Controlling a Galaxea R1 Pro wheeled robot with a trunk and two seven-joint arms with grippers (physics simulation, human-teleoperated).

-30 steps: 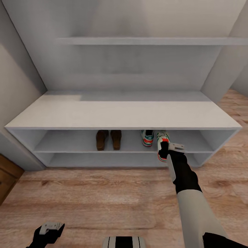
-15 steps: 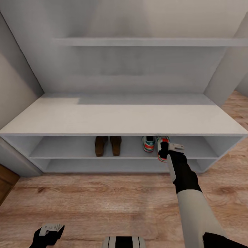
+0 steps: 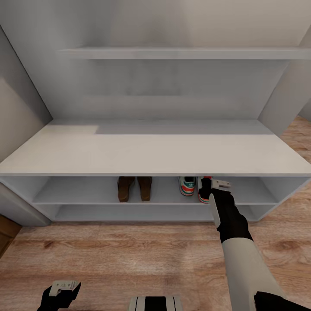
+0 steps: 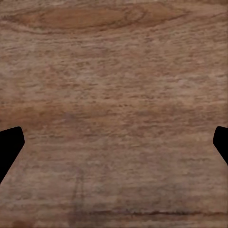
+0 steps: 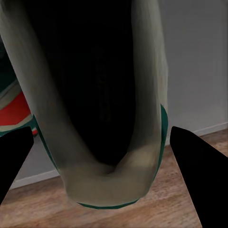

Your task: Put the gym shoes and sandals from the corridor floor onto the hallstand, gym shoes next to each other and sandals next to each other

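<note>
Both brown sandals (image 3: 134, 188) stand side by side in the upper slot of the pale hallstand (image 3: 151, 149). To their right in the same slot stands one gym shoe (image 3: 187, 185). The second gym shoe (image 3: 203, 193) sits right beside it at the shelf's front edge, with my right gripper (image 3: 205, 185) shut on its heel. In the right wrist view the shoe's dark opening and pale collar (image 5: 109, 180) sit between the two fingers (image 5: 197, 171). My left gripper (image 3: 64, 287) hangs open and empty over the corridor floor (image 4: 114, 95).
A floating wall shelf (image 3: 181, 52) spans the wall above the bench. Grey walls close in on both sides. A brown wooden piece (image 3: 6, 233) shows at the far left, low down. Wood-plank floor (image 3: 129, 255) lies between the rack and my base (image 3: 155, 303).
The whole view has shifted closer to the rack, so the camera moved. My right gripper has carried the gym shoe further into the upper slot, beside the other gym shoe.
</note>
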